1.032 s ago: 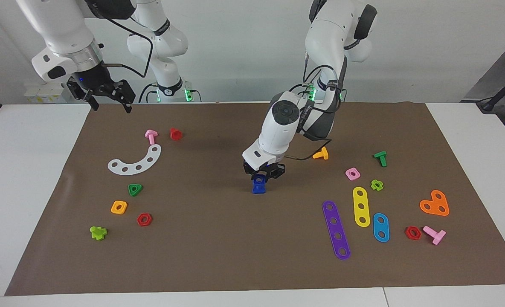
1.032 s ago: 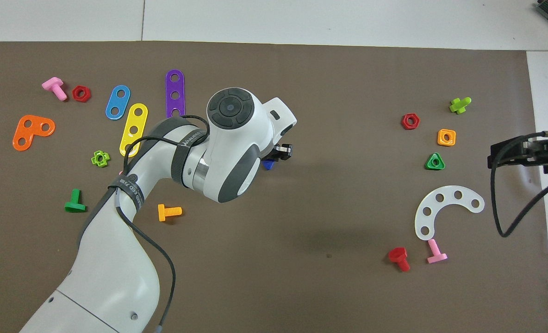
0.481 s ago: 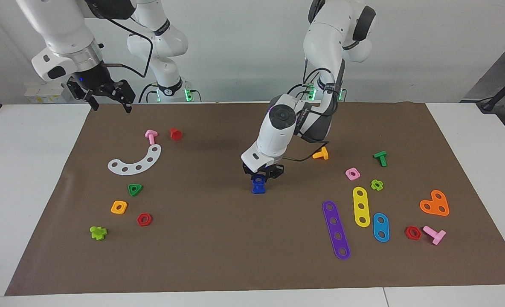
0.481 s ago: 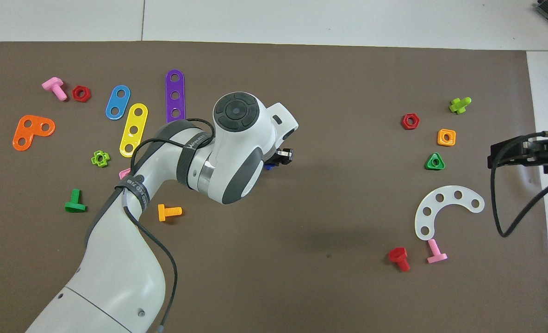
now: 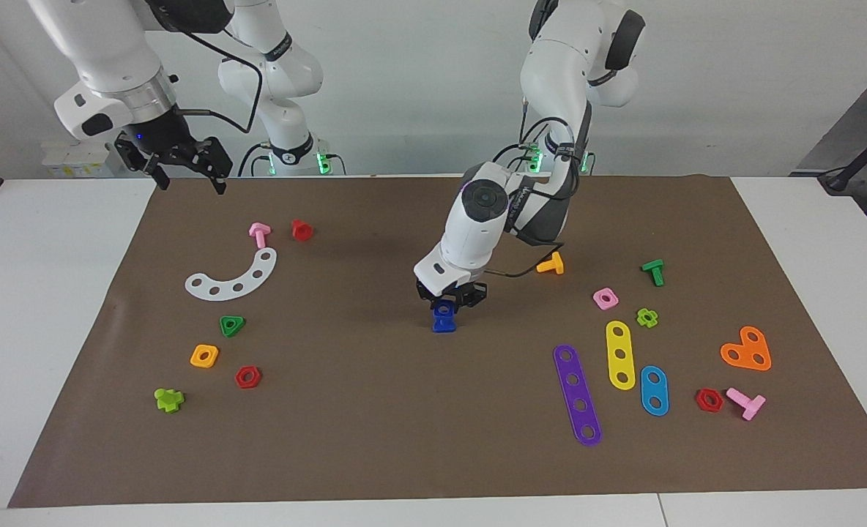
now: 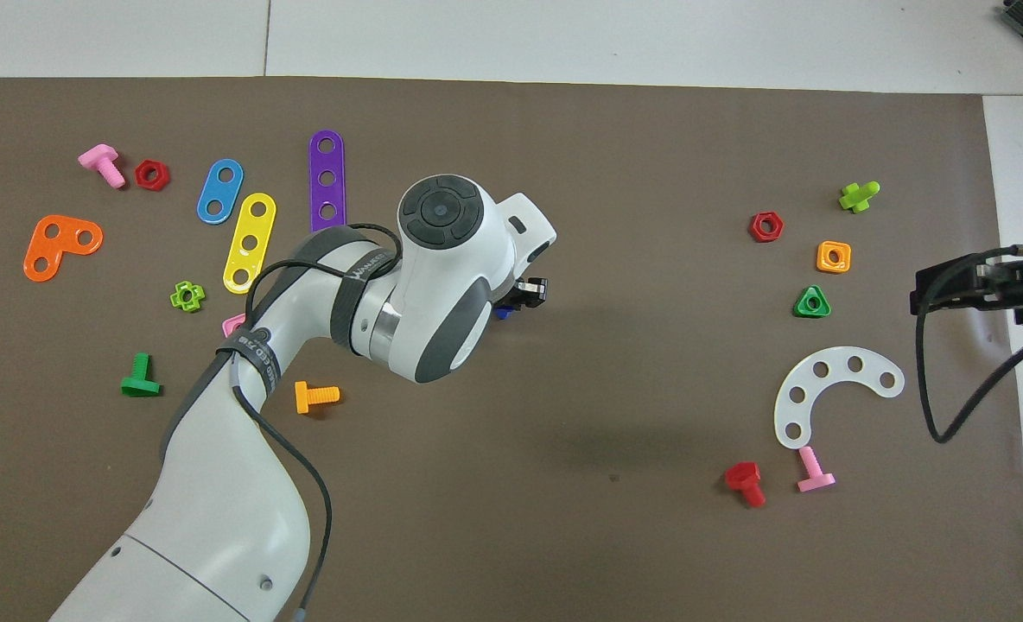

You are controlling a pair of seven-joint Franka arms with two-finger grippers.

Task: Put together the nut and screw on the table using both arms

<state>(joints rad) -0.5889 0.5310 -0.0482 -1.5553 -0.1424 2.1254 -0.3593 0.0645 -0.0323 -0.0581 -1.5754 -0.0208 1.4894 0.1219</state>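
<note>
Since the earlier frame I am seeing the left arm's elbow drawing slightly inward; its left pincer (image 5: 448,301) is staying clenched on the dark-blue nut (image 5: 444,312), seated on the dark-blue screw (image 5: 442,326) mid-bench (image 5: 375,410). The right pincer (image 5: 184,172) is waiting, released, over the sheet's corner.

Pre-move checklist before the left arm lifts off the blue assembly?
1. Left end effector shut on the blue nut: ok.
2. Nut sits on the screw: ok.
3. Nut fully threaded: cannot tell.
4. Screw head down on the brown sheet: ok.
5. Right end effector open, raised over the sheet's edge at its own end, waiting: ok.
6. Other parts away from the assembly: ok.
</note>
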